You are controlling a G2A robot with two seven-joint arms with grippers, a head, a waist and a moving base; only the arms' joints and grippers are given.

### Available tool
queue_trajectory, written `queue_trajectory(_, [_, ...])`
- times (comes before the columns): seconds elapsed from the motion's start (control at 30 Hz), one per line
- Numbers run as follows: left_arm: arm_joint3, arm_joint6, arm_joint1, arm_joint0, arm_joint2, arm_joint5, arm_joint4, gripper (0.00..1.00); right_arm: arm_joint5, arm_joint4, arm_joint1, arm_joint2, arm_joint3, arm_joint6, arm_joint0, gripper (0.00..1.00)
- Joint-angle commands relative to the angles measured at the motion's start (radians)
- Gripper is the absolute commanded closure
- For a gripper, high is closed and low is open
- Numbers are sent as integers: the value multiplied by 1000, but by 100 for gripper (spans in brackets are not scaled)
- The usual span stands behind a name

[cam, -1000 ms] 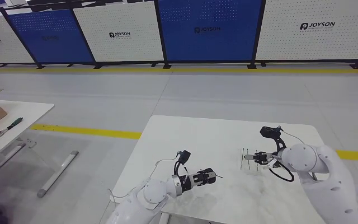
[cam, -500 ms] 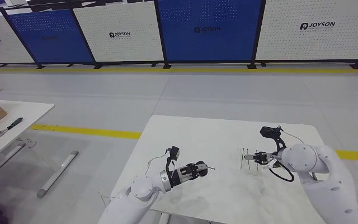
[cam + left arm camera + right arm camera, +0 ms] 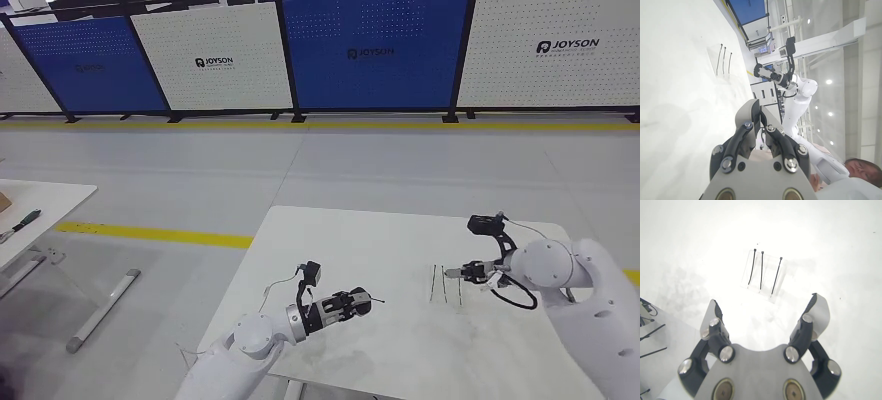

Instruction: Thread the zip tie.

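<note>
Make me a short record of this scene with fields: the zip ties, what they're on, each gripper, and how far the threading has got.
zip ties: three black zip ties, side by side, straight, none looped
support: clear plate lying flat on the white table
left gripper: shut on a black strip that pokes past its tip, likely a fourth tie; apart from the plate
right gripper: open, holding nothing, raised off the table beside the plate
threading: not begun

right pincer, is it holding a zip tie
No, the right pincer stands open and empty, and three zip ties lie on the clear stand ahead of it.
</note>
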Motion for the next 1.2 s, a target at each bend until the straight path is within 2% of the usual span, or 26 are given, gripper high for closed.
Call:
queue_trajectory(0.0, [0, 0, 0, 0, 0, 0, 0, 100, -26, 23, -15, -40, 68, -7, 36, 0])
queue_trajectory(0.1, [0, 0, 0, 0, 0, 0, 0, 100, -50, 52, -46, -111, 179, -7, 102, 0])
queue_trajectory(0.13, [0, 0, 0, 0, 0, 0, 0, 100, -50, 54, -49, -117, 191, -7, 109, 0])
queue_trajectory(0.47, [0, 0, 0, 0, 0, 0, 0, 100, -52, 55, -49, -116, 188, -16, 106, 0])
queue_trajectory(0.57, [0, 0, 0, 0, 0, 0, 0, 100, -95, 80, -43, -92, 153, -83, 67, 0])
queue_trajectory(0.63, [0, 0, 0, 0, 0, 0, 0, 100, -168, 123, -36, -69, 126, -106, 31, 0])
queue_trajectory(0.83, [0, 0, 0, 0, 0, 0, 0, 100, -308, 217, -23, -28, 139, -152, -33, 0])
queue_trajectory(0.93, [0, 0, 0, 0, 0, 0, 0, 100, -330, 228, -24, -37, 146, -136, -35, 0])
queue_trajectory(1.17, [0, 0, 0, 0, 0, 0, 0, 100, -327, 226, -26, -40, 159, -145, -26, 0])
